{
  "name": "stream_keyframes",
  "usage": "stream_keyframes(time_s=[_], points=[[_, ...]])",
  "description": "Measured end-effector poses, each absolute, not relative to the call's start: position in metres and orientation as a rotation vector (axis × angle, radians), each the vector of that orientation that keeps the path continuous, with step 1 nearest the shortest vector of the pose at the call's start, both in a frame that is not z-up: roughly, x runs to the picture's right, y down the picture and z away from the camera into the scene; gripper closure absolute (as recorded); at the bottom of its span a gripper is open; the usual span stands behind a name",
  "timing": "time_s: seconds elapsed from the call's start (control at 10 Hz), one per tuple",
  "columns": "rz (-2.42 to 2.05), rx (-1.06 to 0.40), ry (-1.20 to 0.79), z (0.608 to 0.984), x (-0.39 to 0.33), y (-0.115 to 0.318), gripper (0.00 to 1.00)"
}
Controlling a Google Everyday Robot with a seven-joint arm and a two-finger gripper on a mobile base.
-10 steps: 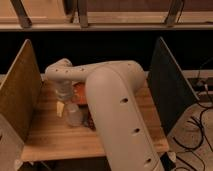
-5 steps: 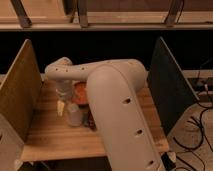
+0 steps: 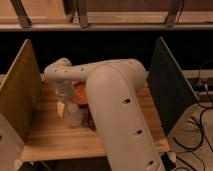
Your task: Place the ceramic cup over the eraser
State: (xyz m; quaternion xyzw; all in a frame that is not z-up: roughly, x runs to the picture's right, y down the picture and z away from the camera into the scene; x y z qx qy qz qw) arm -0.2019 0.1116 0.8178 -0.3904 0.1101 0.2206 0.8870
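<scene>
The big arm link [image 3: 125, 115] fills the front and hides part of the table [image 3: 45, 140]. The ceramic cup [image 3: 74, 114] stands upside down on the table. Just right of the cup a dark piece shows, probably the eraser [image 3: 91, 121], not yet covered. The gripper [image 3: 64, 94] hangs just above and behind the cup, I think to carry it; how far it is opened I cannot tell. Behind the cup sits the orange bowl [image 3: 80, 93].

Looks down from high and close behind the arm [image 3: 120, 110], facing forward over the wooden table [image 3: 47, 142], with the gripper [image 3: 66, 104] mid-left by the ceramic cup [image 3: 74, 116].
</scene>
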Motion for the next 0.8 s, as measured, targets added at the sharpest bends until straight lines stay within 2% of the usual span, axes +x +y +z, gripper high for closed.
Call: stream_keyframes(time_s=[0.8], points=[[0.443,-0.809,0.239,0.815,-0.192,0.127,0.20]])
